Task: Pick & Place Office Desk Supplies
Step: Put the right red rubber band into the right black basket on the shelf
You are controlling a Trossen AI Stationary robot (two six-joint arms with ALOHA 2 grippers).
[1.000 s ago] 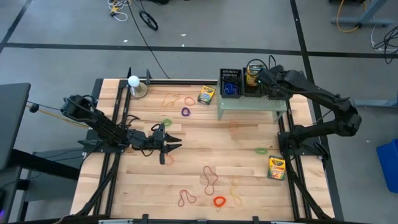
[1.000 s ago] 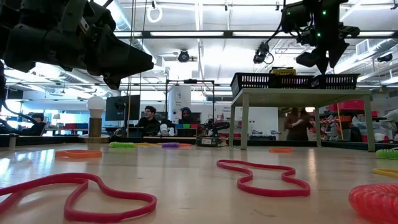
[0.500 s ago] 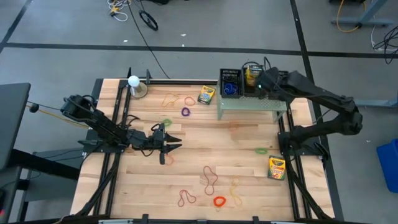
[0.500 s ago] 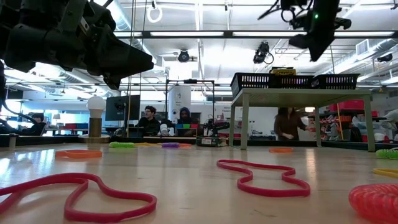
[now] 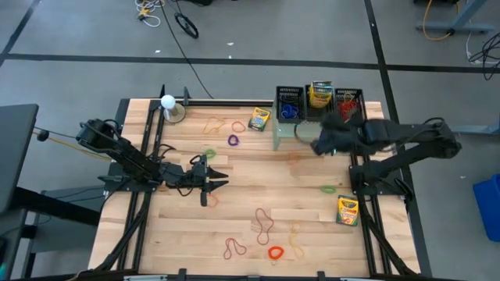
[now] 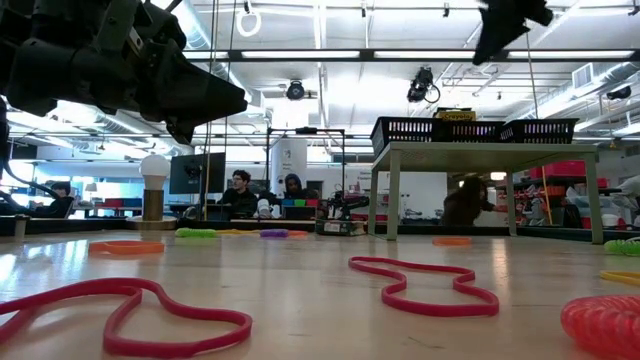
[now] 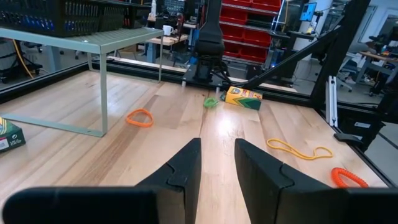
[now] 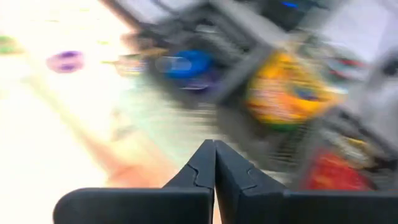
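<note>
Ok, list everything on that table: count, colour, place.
table: one, light wood
stand: one, pale green, back right
baskets: three, black, in a row on the stand
crayon boxes: three, yellow-and-green; one beside the stand's left end, one by the right edge, one in the middle basket
ball on base: one, white, back left
small rings: at least four; purple and green mid-table, green at right, orange at front
rubber-band loops: several, red and tan, front centre and back centre
left claw: open, empty, over left-centre
right claw: shut, nothing seen in it, in front of the stand
</note>
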